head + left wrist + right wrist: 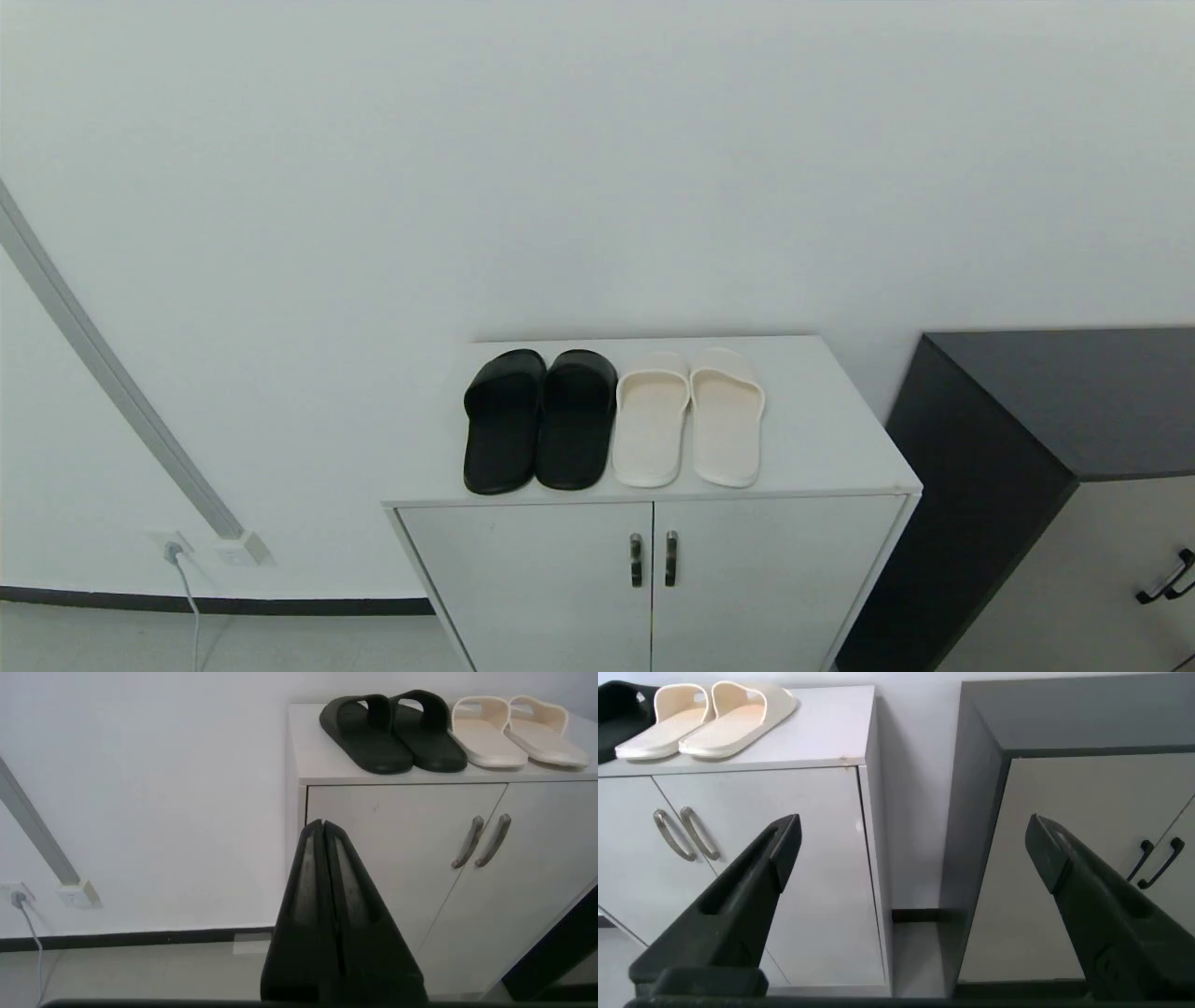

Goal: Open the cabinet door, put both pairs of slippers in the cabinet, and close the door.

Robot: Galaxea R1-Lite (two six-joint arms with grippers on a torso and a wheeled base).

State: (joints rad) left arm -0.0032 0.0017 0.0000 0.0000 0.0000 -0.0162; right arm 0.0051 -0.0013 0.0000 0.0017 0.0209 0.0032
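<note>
A white two-door cabinet (784,560) stands against the wall, both doors shut, with two metal handles (652,558) at the centre seam. On its top lie a black pair of slippers (540,420) on the left and a cream pair of slippers (689,417) on the right, toes toward the wall. My left gripper (323,831) is shut with nothing in it, held low in front of the cabinet's left door (392,840). My right gripper (915,835) is open and empty, off the cabinet's right side (874,849). The black pair and cream pair (705,717) also appear in the wrist views.
A dark cabinet (1018,439) with a grey door and black handles (1167,579) stands close on the right, a narrow gap between it and the white cabinet. On the left, a wall socket with a cable (177,560) and a slanted grey conduit (103,373).
</note>
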